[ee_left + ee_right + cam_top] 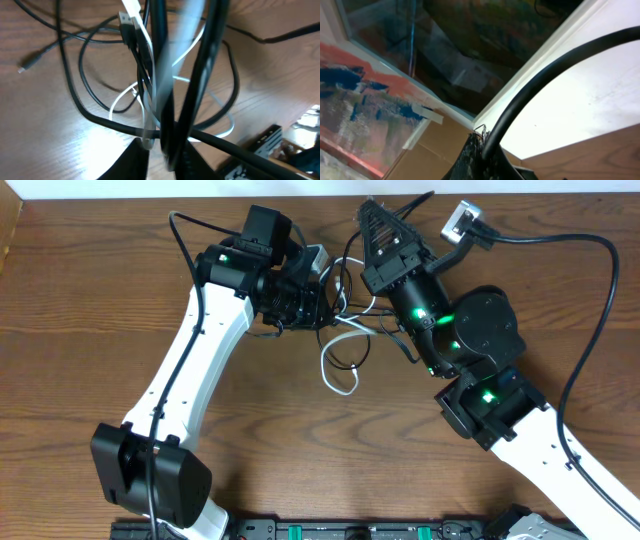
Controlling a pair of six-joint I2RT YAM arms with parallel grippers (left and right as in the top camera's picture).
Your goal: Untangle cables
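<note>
The cables [340,350] lie in a tangle on the wooden table between the two arms, with a white cable [338,375] looping toward me. My left gripper [312,305] reaches into the tangle from the left. In the left wrist view its jaws [165,150] stand nearly together, with the white cable [146,120] and a blurred black cable [167,115] running between them. Other black loops [75,95] and a small plug end [25,66] rest on the table. My right gripper [383,220] points to the far edge, shut [482,142] on a black cable [545,75].
The right arm's thick black cable [600,280] arcs over the table's right side. The table's far edge [120,202] runs close behind both grippers. A black rail [350,530] lies along the near edge. Part of the right arm [265,140] sits next to the tangle.
</note>
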